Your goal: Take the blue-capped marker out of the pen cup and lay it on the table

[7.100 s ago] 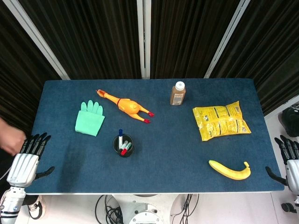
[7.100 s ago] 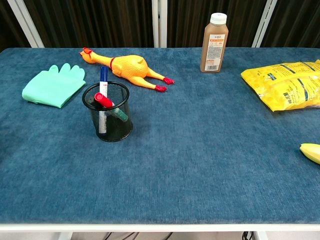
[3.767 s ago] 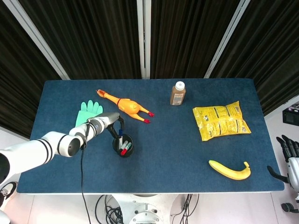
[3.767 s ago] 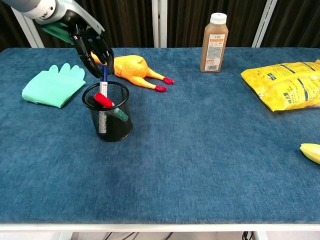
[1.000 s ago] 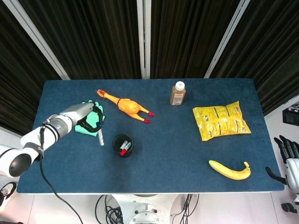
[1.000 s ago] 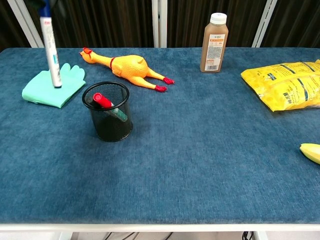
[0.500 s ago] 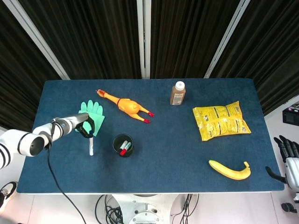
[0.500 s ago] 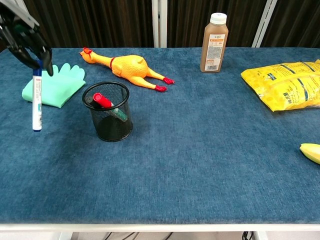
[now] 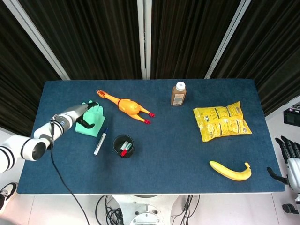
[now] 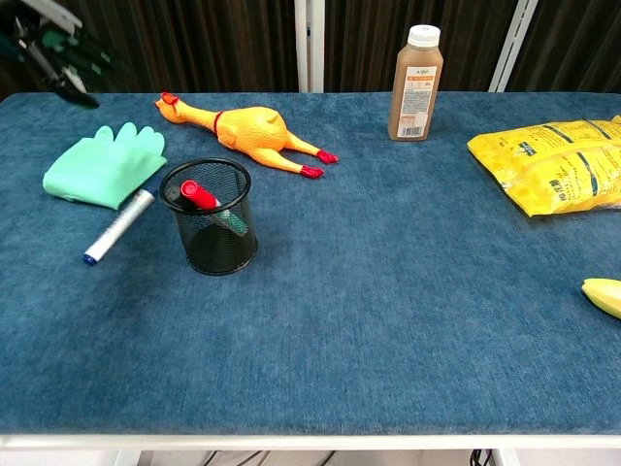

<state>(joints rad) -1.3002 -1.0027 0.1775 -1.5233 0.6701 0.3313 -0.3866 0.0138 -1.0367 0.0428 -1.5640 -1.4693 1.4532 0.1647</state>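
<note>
While my left robot hand [image 9: 86, 118] hovers over the green glove [image 9: 90, 118] in the head view, its dark fingers look apart and hold nothing. On the blue surface [image 9: 164, 154], the blue-capped marker [image 9: 100, 141] lies between glove and pen cup [image 9: 123, 146]. My right robot hand [image 9: 290, 161] hangs off the surface's right edge, fingers spread.

From the chest view, the marker [image 10: 118, 226] lies flat, one end near the glove [image 10: 102, 167], just left of the cup [image 10: 208, 216]. My left robot hand [image 10: 53, 49] shows blurred at top left.
</note>
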